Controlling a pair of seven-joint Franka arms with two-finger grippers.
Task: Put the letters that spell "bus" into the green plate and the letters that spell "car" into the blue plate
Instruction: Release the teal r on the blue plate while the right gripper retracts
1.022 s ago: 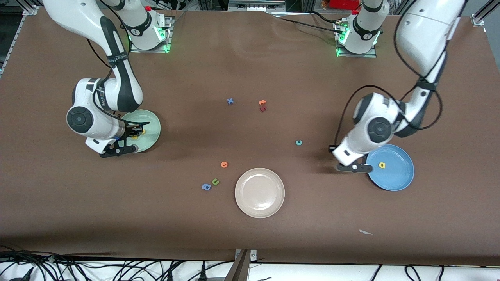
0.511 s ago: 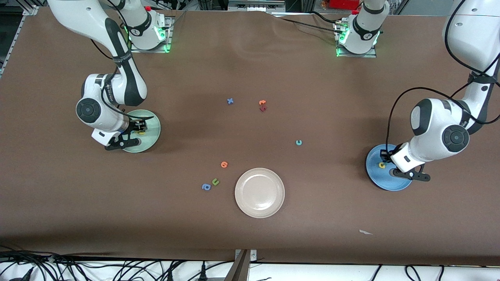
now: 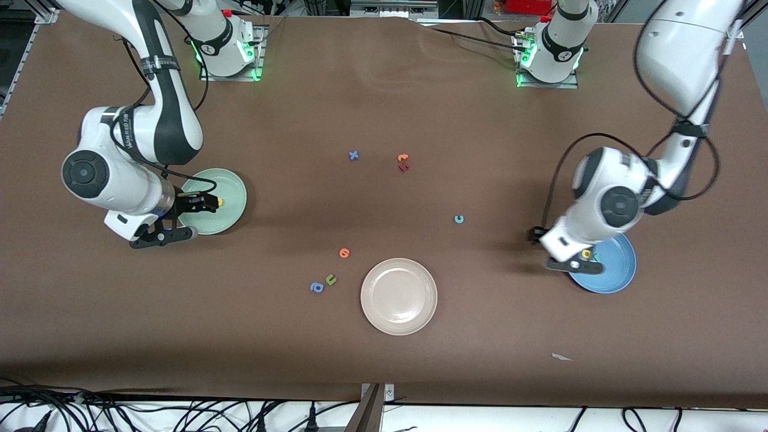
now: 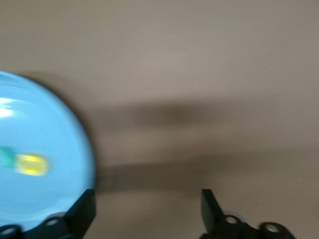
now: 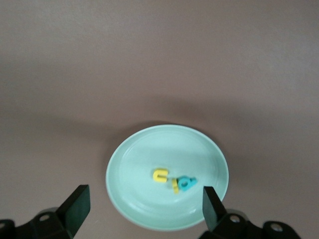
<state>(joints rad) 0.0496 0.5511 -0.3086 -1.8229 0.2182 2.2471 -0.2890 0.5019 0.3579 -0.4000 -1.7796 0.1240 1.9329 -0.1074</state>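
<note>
Green plate [image 5: 167, 177], at right arm's end of table, holds yellow "u" [image 5: 159, 175], yellow "s" [image 5: 175, 186] and teal-blue "b" [image 5: 186, 183], clustered, "u" slightly apart. Right gripper [image 3: 189, 207] is over plate's edge, fingers spread wide, nothing held. Blue plate [image 3: 612, 273], at left arm's end, holds yellow "a" [image 4: 32, 165] w/ a teal letter [image 4: 6, 157] just beside it, too blurred to read. Left gripper [image 3: 573, 264] is over plate's rim, fingers spread wide, empty. Teal "c" [image 3: 459, 219] lies on bare table [image 3: 384, 90] between plates, nearer blue plate. Beige-white plate [image 3: 399, 296] sits nearer front camera; orange letter [image 3: 344, 253], green "u" [image 3: 330, 279], dark blue "a" [image 3: 316, 288] near it.
</note>
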